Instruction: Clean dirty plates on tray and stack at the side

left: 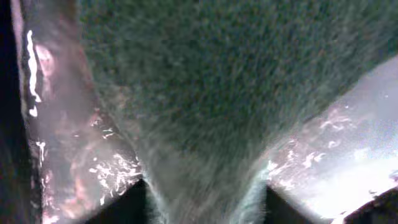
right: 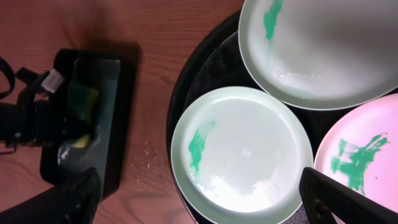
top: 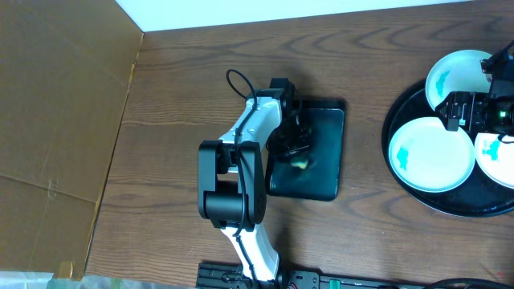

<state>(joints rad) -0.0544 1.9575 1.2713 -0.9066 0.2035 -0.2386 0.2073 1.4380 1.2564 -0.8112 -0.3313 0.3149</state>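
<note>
Three dirty plates (top: 431, 154) lie in the round black tray (top: 446, 202), each smeared with teal. They look rigid, glossy, slick where wet, and breakable, so they are best held by the rim. The right hand (right: 208, 198) hovers over that tray, its fingers spread wide and empty. Well left of the tray, the left hand (top: 295, 151) straddles the green sponge (left: 205, 81), which looks soft and compressible; whether it grips I cannot tell.

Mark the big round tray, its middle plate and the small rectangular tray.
Large round black tray (top: 405, 102): overhead view, upper-left rim.
Middle round white cyan-rimmed plate (top: 431, 154): overhead view, its centre.
Small rectangular black tray (top: 323, 136): overhead view, bare floor.
</note>
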